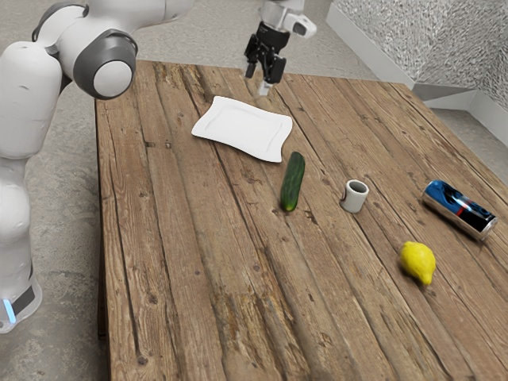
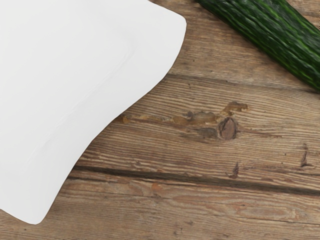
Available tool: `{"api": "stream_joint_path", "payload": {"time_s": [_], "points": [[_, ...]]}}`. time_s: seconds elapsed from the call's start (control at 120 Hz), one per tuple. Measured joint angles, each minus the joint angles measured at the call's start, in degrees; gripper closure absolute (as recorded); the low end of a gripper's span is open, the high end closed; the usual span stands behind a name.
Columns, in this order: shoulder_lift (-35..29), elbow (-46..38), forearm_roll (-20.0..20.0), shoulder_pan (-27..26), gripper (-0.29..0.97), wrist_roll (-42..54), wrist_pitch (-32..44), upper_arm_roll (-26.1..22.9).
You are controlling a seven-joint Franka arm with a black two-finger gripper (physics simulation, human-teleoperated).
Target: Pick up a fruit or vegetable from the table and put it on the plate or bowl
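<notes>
1. The tool (image 1: 259,79) hangs over the far side of the counter (image 1: 198,302), just past the plate's (image 1: 242,127) far corner. Its fingers look apart with nothing between them, so it's empty-handed.
2. The cucumber (image 1: 293,181) is the obvious pick. It lies flat on the counter on the near side of the plate, its far tip close to the plate's corner but not touching it. From the tool it's toward the camera and a bit toward the exterior view's right.
3. Its long axis runs roughly far-to-near, tilted slightly. My guess is the fingers have to straddle it across the narrow way, so the hand may need a turn first.
4. The wrist view shows the plate (image 2: 75,100) edge and a stretch of cucumber (image 2: 270,30) with bare wood between them, so there's room to come down.
5. Clutter is no big deal: the mug (image 1: 355,195) sits near the cucumber on the exterior view's right, while the lemon (image 1: 418,262) and can (image 1: 459,209) are well apart.
6. The carry looks short, plate right beside it. Main risk is probably the cucumber rolling when pinched.
</notes>
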Motion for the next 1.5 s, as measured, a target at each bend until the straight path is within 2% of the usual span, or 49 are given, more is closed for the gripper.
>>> {"api": "stream_joint_path", "payload": {"time_s": [0.142,0.208,0.25,0.317,0.375,0.4,0.425,0.475,0.508,0.533,0.575,0.625,0.667,0.758,0.867,0.95,1.117,1.5], "points": [[0.08,-0.03,-0.74,0.64,0.00,1.82,2.15,-0.02],[-0.25,0.20,-3.13,3.13,0.00,2.52,2.15,-0.08],[-6.53,2.83,-3.96,4.51,0.00,2.95,1.48,-0.03],[-20.96,6.19,-3.33,8.23,0.00,3.61,-1.26,1.18],[-28.49,11.96,-2.40,12.32,0.00,4.33,-3.01,2.73],[-30.03,13.46,-2.14,12.45,0.00,5.14,-3.13,0.93],[-30.48,14.01,-1.92,11.92,0.00,6.39,-2.55,-3.12],[-27.67,12.93,-1.62,10.13,0.00,10.05,0.62,-14.51],[-20.96,12.28,-0.93,8.29,0.00,12.77,3.64,-22.95],[-15.70,11.87,-0.02,6.09,0.00,14.66,6.00,-27.49],[-7.23,10.97,5.06,1.71,0.00,17.58,10.32,-31.94],[-1.28,10.20,11.34,-0.83,0.00,21.20,14.70,-34.30],[0.91,9.44,14.81,-2.15,0.00,24.01,16.83,-34.97],[5.18,8.44,19.55,-3.32,0.00,29.13,21.23,-35.34],[13.06,8.23,22.40,-2.92,0.00,34.20,30.97,-35.44],[18.70,8.18,22.37,-3.67,0.00,37.52,37.93,-35.82],[21.01,8.11,21.82,-7.07,0.00,43.20,46.01,-35.85],[26.86,7.70,21.20,-11.13,0.00,51.49,51.28,-35.81]]}}
